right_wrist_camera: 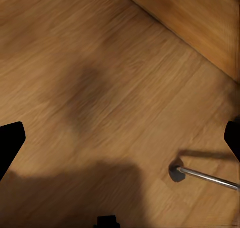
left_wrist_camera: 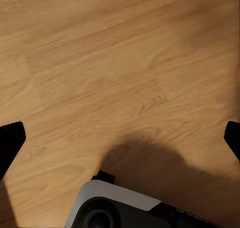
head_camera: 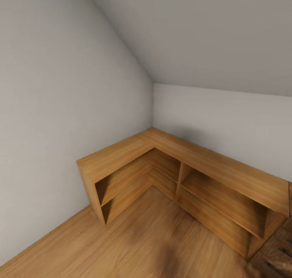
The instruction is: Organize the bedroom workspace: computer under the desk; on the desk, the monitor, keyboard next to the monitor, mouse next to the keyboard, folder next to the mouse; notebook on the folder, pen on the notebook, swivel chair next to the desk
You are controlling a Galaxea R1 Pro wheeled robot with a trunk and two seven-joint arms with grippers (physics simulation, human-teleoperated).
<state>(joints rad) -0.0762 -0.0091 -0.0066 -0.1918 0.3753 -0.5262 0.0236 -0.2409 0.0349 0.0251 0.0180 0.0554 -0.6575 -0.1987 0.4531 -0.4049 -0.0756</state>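
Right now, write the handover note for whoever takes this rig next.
Left gripper: open, empty, over bare wood floor.
Right gripper: open, empty, over floor beside a thin metal leg with a castor, perhaps the chair's.
Head camera faces a room corner with low L-shaped wooden shelving, nothing on it.
No desk, monitor, keyboard or folder in sight; progress cannot be judged. Turn to find the desk first.

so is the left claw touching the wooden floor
Apart. In the left wrist view the left claw has both fingertips spread at the picture's edges, and the wooden floor lies well beyond them, with nothing between them.
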